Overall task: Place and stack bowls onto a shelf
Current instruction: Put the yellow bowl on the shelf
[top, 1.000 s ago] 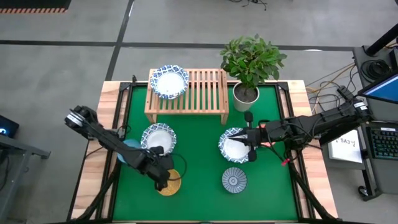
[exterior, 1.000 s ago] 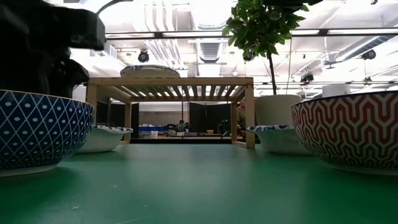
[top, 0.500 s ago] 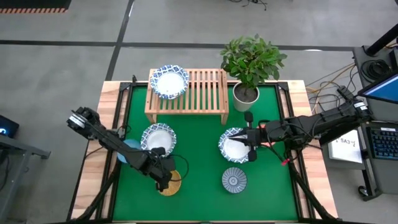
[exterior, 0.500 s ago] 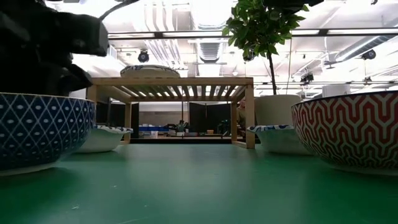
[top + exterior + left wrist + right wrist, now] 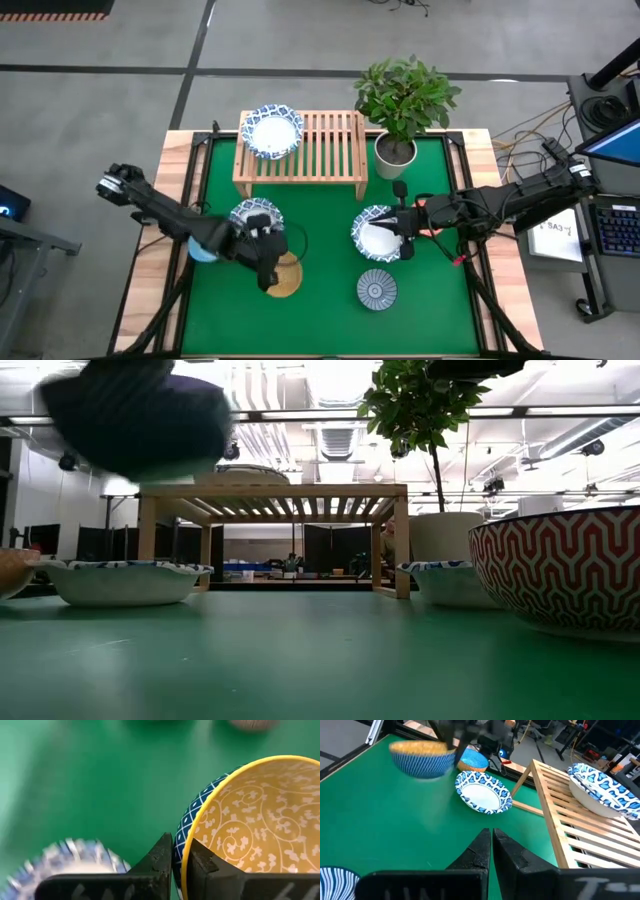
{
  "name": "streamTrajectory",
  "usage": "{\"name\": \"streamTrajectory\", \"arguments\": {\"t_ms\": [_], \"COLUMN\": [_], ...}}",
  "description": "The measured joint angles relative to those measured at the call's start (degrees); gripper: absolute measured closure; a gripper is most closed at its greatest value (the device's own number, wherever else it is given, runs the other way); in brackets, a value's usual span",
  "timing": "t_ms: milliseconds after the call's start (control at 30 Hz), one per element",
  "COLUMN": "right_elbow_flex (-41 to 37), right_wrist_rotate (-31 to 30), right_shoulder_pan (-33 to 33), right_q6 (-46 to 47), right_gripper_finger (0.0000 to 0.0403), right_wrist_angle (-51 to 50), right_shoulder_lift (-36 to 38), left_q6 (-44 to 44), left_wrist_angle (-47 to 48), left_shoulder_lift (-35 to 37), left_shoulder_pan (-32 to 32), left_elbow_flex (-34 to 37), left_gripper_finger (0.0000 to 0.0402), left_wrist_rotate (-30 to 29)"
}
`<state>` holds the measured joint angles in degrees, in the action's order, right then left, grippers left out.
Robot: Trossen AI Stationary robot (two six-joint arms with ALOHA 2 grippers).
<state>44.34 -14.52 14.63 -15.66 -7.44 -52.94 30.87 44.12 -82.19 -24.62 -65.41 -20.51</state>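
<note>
Your left gripper (image 5: 178,865) is pinched nearly shut on the rim of the mustard-yellow bowl (image 5: 250,830), one finger (image 5: 160,862) on its blue diamond-patterned outside and the other inside on the yellow scroll pattern. In the low view that bowl (image 5: 140,420) hangs clear above the green worktop (image 5: 320,660). From above, the held bowl (image 5: 283,275) is at about 8 o'clock above the worktop, just beside a white bowl with a blue patterned rim (image 5: 255,218) and near a light-blue bowl (image 5: 205,243) at 9 o'clock.

Your right gripper (image 5: 491,845) is fully shut and holds nothing; it hovers over a second white blue-rimmed bowl (image 5: 378,232) at about 4 o'clock. A grey-blue patterned bowl (image 5: 377,290) lies at 5 o'clock.

The wooden shelf (image 5: 325,150) stands at 12 o'clock with one white blue-rimmed bowl (image 5: 272,131) on its slatted top, at the left end. A potted plant (image 5: 400,105) stands at 1 o'clock, just beside the shelf.
</note>
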Motion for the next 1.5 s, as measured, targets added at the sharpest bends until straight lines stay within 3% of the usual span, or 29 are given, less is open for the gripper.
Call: {"name": "streamTrajectory", "arguments": {"t_ms": [100,300,500,700,1200,1500], "right_elbow_flex": [0.00,-0.02,-0.50,-2.21,-3.98,-4.00], "right_wrist_rotate": [-0.02,0.00,0.00,-0.02,-0.04,-0.46], "right_shoulder_pan": [-0.02,-0.02,-0.02,-0.02,-0.03,-0.04], "right_q6": [-0.44,0.00,-0.90,-1.59,-2.39,-1.97], "right_gripper_finger": [0.0394,0.0394,0.0394,0.0394,0.0394,0.0394], "right_wrist_angle": [-1.99,-5.55,-5.97,-6.10,-6.21,-7.35], "right_shoulder_lift": [0.47,1.85,3.74,5.50,10.59,10.46], "left_q6": [-4.97,-12.44,-15.05,-17.26,-16.81,-17.11], "left_wrist_angle": [0.45,0.09,-0.47,-6.40,-13.54,-14.73], "left_shoulder_lift": [0.61,-0.49,-2.97,-4.92,-11.74,-11.96], "left_shoulder_pan": [3.27,11.11,20.64,27.70,34.81,38.56], "left_elbow_flex": [-4.89,-13.81,-19.26,-20.54,-21.25,-21.24], "left_gripper_finger": [0.0394,0.0394,0.0394,0.0393,0.0389,0.0389], "left_wrist_rotate": [-1.99,-11.30,-13.55,-13.40,-14.72,-14.97]}}
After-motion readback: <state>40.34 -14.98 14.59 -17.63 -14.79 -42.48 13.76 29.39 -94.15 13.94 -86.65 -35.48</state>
